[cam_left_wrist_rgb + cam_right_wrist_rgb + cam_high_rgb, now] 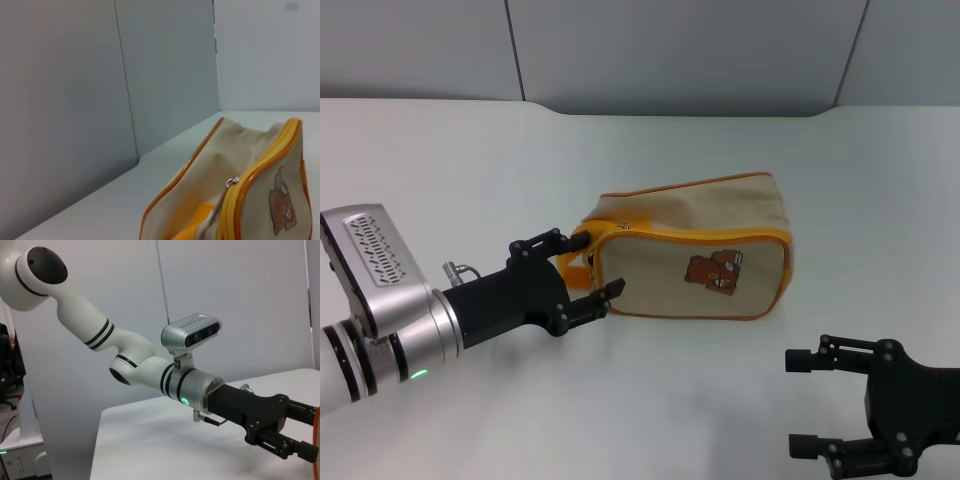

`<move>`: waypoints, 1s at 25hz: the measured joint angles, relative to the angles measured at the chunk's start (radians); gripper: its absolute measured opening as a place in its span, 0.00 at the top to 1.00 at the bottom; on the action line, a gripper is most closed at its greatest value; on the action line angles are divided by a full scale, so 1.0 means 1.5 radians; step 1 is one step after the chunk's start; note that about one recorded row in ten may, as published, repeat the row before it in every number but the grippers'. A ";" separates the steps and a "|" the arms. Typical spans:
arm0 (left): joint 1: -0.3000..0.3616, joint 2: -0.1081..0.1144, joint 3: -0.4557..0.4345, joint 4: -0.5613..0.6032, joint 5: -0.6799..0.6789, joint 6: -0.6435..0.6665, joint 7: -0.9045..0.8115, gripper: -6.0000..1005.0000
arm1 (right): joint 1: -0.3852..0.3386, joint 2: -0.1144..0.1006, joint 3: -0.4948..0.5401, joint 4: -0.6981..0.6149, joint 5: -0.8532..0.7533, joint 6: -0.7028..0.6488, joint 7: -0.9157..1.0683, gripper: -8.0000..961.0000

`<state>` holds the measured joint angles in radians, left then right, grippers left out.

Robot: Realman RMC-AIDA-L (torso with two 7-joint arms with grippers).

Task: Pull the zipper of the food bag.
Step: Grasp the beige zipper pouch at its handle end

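The beige food bag [705,255] with orange piping and a brown bear patch lies on the white table [440,170]. Its zipper [710,238] runs along the upper front edge, and the small silver pull tab [623,228] sits at the bag's left end. My left gripper [588,266] is open at that end, with its fingers on either side of the orange loop handle [578,250]. The left wrist view shows the pull tab [231,182] close up on the zipper [265,162]. My right gripper [802,402] is open and empty, low at the front right, apart from the bag.
Grey wall panels [670,50] stand behind the table. The right wrist view shows my left arm [140,365] reaching across the table, with its gripper [310,432] at the bag's orange edge.
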<state>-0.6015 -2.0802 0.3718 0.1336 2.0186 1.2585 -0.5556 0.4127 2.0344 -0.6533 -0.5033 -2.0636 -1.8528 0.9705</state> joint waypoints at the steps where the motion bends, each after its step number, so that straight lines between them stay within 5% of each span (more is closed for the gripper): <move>1: 0.000 0.000 0.000 -0.001 0.000 -0.001 0.003 0.23 | -0.001 0.000 0.000 0.000 0.001 0.000 0.000 0.15; 20: -0.014 0.000 0.000 -0.023 0.000 -0.019 0.036 0.73 | -0.001 0.001 0.004 -0.001 0.004 -0.001 0.003 0.15; 25: -0.012 0.002 0.000 -0.014 0.000 0.027 0.036 0.79 | 0.005 0.000 0.054 -0.001 0.006 -0.030 -0.008 0.15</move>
<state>-0.6192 -2.0779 0.3714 0.1131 2.0191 1.2996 -0.5016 0.4204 2.0351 -0.5724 -0.5046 -2.0547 -1.8974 0.9586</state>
